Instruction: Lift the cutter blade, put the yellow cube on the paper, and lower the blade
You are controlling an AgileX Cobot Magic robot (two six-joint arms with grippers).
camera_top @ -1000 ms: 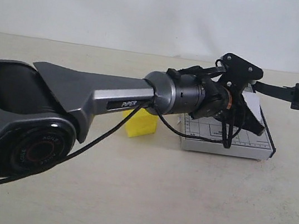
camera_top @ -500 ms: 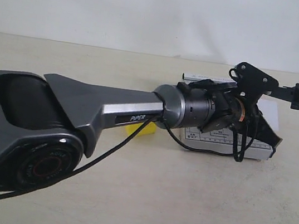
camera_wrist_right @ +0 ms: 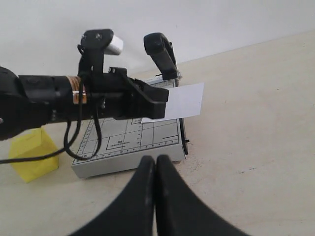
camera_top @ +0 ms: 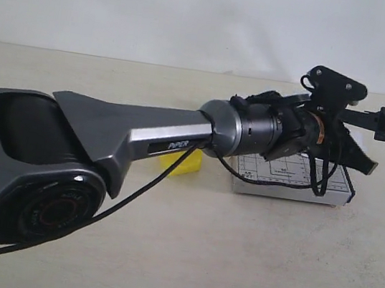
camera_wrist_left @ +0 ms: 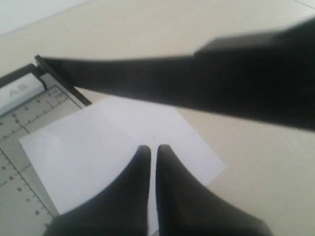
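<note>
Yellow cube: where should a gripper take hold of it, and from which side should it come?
Take the yellow cube across two opposite upright faces, coming down from above. It sits flat on the table, a little apart from the grey trimmer. Its flat, parallel sides and its top look free, and a top-down approach should keep clear of the trimmer.

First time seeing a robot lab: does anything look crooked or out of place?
Yes. The paper lies askew on the gridded trimmer, one corner overhanging its edge beneath the raised cutter blade.
</note>
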